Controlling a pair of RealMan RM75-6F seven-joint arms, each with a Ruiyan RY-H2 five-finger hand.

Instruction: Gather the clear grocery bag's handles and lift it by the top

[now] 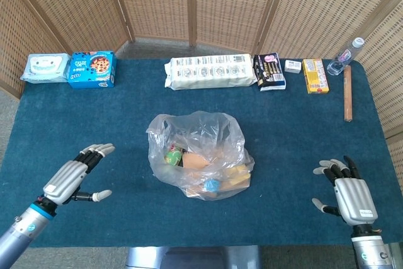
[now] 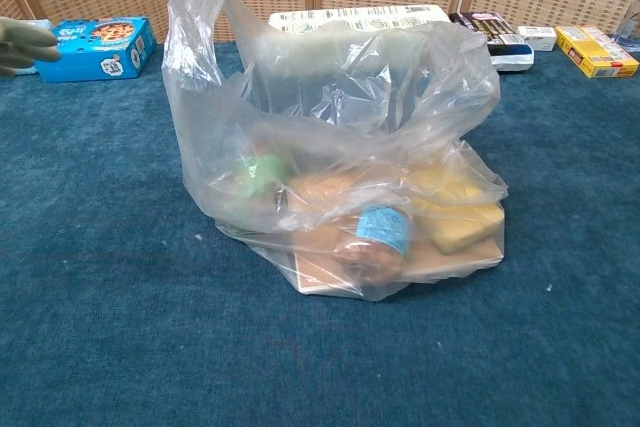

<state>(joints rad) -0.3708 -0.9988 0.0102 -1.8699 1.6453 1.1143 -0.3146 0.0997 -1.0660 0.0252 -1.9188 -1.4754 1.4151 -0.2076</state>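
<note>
- While the clear grocery bag (image 1: 199,154) sits mid-tabletop (image 1: 296,130), packed with groceries, its handles (image 2: 200,7) stand loose on top.
- Left hand (image 1: 74,177): fingers spread, holding nothing, near the bag's left side but apart from it.
- Right hand (image 1: 349,192): spread and unladen, well apart at the right edge.

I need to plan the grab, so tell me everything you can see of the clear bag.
The bag is thin, clear, crinkled plastic, sitting mid-table on the blue cloth with its mouth open and slumped. One handle stands up at its left in the chest view; the other is not clearly visible. Inside lie a green item, tan and yellow packages, a blue-labelled item and a flat box. Neither hand touches it: the left hand and right hand are both apart from it, fingers spread.
</note>
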